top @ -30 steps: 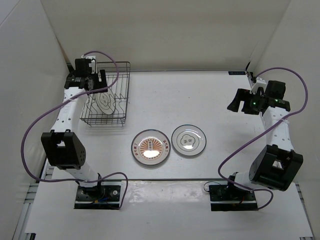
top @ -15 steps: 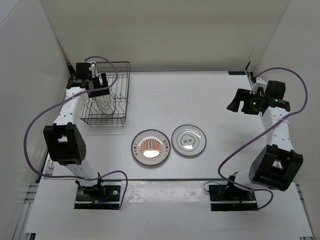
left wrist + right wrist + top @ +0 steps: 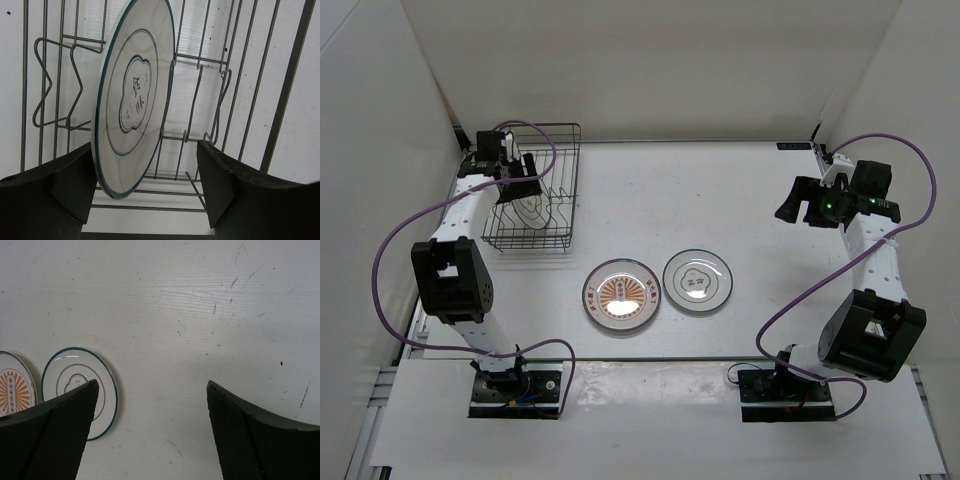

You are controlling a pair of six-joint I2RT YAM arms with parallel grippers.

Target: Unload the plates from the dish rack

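Note:
The dark wire dish rack [image 3: 571,160] stands at the table's far left. One white plate [image 3: 532,207] stands on edge in its slots. My left gripper [image 3: 518,172] hangs over it. In the left wrist view the plate [image 3: 132,95] has its lower rim between my left gripper's [image 3: 147,175] open jaws, close against the left finger [image 3: 65,180] and well apart from the right one. The rack's wires [image 3: 250,100] run behind. An orange sunburst plate [image 3: 620,296] and a white plate [image 3: 697,279] lie flat mid-table. My right gripper [image 3: 798,200] is open above bare table.
The enclosure's white walls stand close behind and left of the rack. In the right wrist view, between and beyond my right gripper [image 3: 150,430] lies bare table, with the white plate [image 3: 70,372] and the orange one [image 3: 15,390] at the left edge.
My left gripper has moved down over the rack, onto the standing plate, and its jaws have narrowed a little. The right arm has not moved.

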